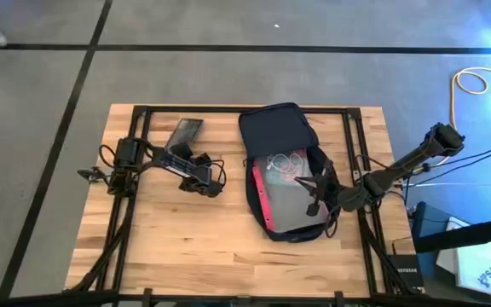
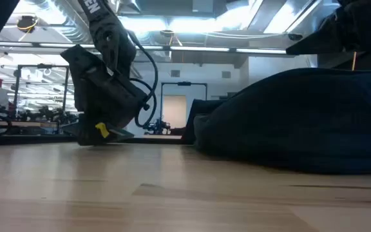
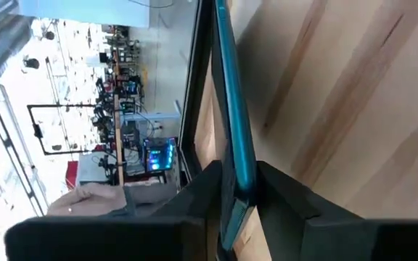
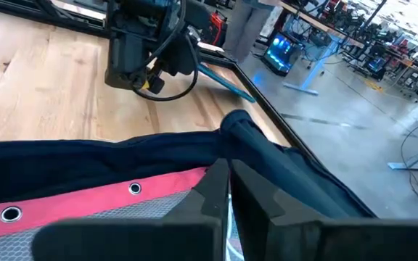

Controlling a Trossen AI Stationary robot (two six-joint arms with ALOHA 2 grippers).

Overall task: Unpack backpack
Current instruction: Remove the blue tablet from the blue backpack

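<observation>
High view: I see the backpack (image 1: 281, 136) lying open on the table (image 1: 186, 239), right of centre, with a clear red-edged pouch (image 1: 286, 194) in its mouth. My left gripper (image 1: 186, 147) holds a flat dark tablet-like slab (image 1: 183, 134) near the far edge; my right gripper (image 1: 315, 193) is over the pouch.

Low view: the left gripper (image 2: 98, 132) sits low at the tabletop; the backpack (image 2: 301, 122) bulks beside it.

Left wrist view: fingers (image 3: 285, 199) are clamped on the teal-edged slab (image 3: 234, 116), which is close to the table's edge. Letting go here could, I judge, tip it off.

Right wrist view: the right gripper (image 4: 228, 190) is closed at the pouch's red edge (image 4: 85, 203). I can't tell if it has caught it. A thin pinch may slip, or snag the backpack (image 4: 281, 167) and drag it.
</observation>
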